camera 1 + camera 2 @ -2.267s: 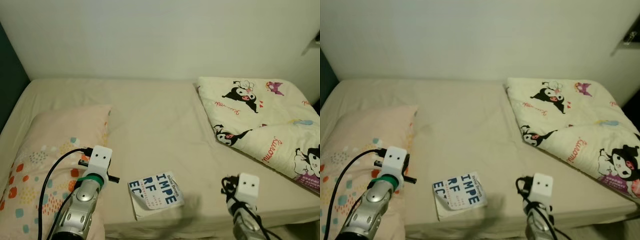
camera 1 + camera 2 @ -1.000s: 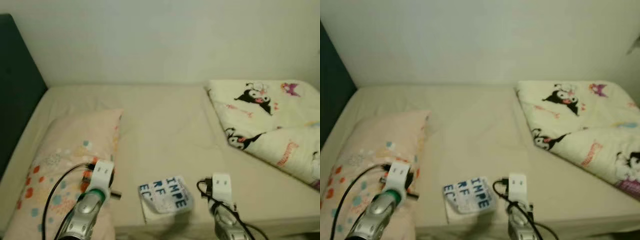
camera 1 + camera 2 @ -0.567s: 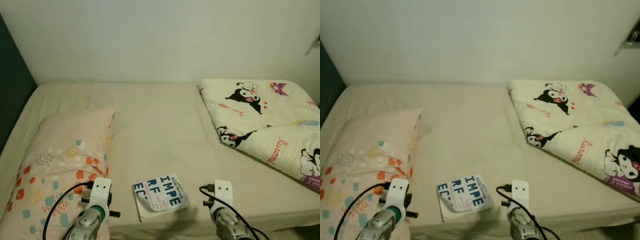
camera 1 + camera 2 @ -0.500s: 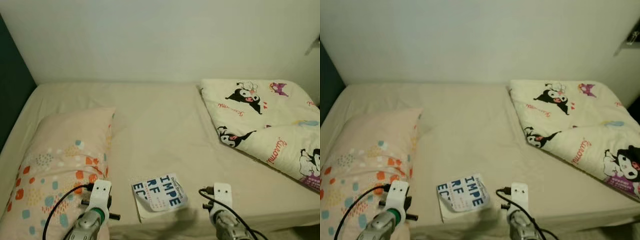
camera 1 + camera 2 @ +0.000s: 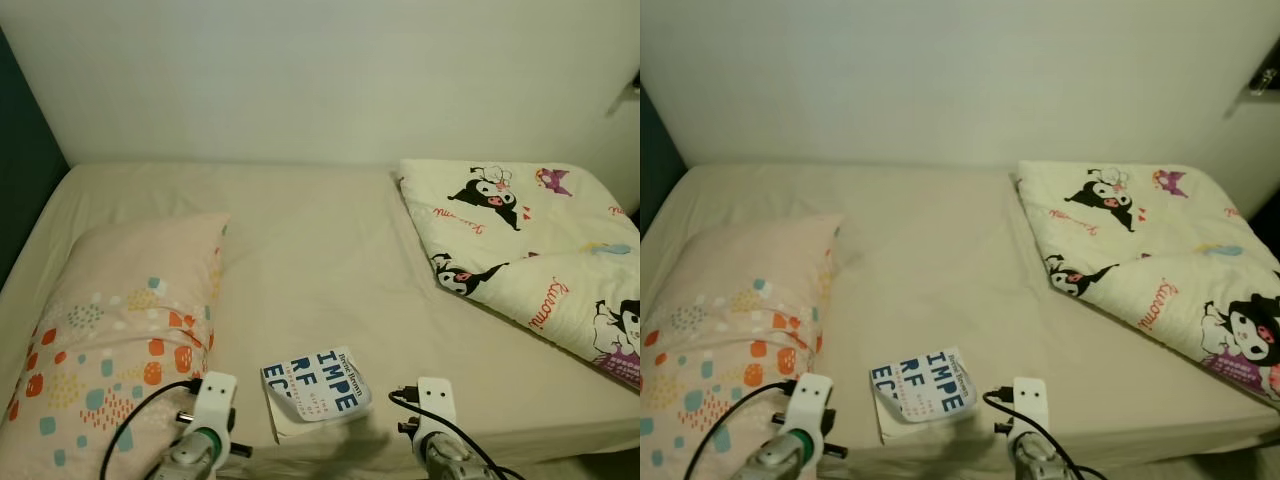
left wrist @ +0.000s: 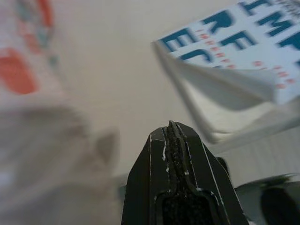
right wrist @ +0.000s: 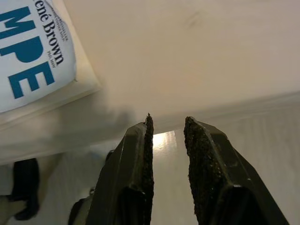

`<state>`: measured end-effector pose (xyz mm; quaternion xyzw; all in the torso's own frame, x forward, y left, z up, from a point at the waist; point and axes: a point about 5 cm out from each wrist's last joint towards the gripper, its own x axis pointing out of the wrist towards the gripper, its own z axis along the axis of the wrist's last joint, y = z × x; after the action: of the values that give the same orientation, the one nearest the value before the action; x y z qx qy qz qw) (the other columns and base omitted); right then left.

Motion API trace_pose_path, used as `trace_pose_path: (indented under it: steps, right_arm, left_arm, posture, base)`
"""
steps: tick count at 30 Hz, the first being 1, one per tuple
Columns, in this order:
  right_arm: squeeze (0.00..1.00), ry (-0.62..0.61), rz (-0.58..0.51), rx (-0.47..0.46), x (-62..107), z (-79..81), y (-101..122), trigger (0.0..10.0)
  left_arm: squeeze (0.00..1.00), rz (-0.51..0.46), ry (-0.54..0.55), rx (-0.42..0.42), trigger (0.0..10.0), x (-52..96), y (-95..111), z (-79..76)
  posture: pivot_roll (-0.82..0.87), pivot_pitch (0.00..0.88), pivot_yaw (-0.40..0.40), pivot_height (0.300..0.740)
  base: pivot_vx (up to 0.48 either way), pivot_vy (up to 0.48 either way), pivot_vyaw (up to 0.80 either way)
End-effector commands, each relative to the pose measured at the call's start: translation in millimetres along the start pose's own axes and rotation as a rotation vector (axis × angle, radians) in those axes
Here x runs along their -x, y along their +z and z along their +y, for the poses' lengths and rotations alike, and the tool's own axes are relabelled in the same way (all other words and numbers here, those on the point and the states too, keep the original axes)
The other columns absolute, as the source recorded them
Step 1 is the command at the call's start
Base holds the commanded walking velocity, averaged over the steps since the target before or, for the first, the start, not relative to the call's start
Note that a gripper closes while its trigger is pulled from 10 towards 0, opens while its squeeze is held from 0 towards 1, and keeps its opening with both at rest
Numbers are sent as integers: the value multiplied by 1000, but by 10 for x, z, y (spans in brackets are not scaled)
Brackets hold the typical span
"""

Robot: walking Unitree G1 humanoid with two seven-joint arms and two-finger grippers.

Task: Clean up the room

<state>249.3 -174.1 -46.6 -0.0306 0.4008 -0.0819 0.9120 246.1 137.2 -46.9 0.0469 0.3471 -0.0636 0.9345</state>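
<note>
Pillow (image 5: 115, 300) lies lengthwise along the left side of the bed (image 5: 310, 250), which I judge is its proper spot, so no action is needed there. My left gripper (image 6: 171, 129) is low at the bed's near edge, just beside the pillow's corner; jaws pressed together, holding nothing. I read this as a standby pose, not a reach.

Book (image 5: 315, 390) sits on the sheet at the near edge, between my two wrists, top cover corner curled up. It looks like the stray item. A curled cover means a soft paperback: likely to flex if pinched at one corner.

Right gripper (image 7: 168, 129) hangs just beside the book, past the mattress edge; jaws slightly parted, empty.

Blanket (image 5: 530, 250) is folded over the bed's right side, well apart from the book.
</note>
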Motion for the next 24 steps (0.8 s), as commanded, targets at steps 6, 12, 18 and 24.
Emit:
trace_pose_path:
  steps: [6, 12, 18, 24]
  right_arm:
    - [0, 5, -17, 41, 2, 50, 15, 10000]
    - [0, -9, -31, -29, 1, 8, 21, 10000]
    - [0, -7, -17, -116, -7, -23, 30, 10000]
    - [0, 0, -31, -147, -5, -28, 32, 10000]
  left_arm:
    - [0, 53, 3, 23, 10000, 64, -230, 80]
    - [0, 75, -1, -1, 10000, 93, -313, 132]
    - [0, 130, 13, -13, 10000, 152, -500, 89]
    - [0, 148, 14, -20, 10000, 153, -523, 38]
  posture:
    - [142, 0, -35, 740]
    - [142, 0, -34, 740]
    - [157, 0, -26, 740]
    - [158, 0, -24, 740]
  base:
    - [0, 0, 0]
    - [0, 0, 0]
    - [0, 0, 0]
    - [0, 0, 0]
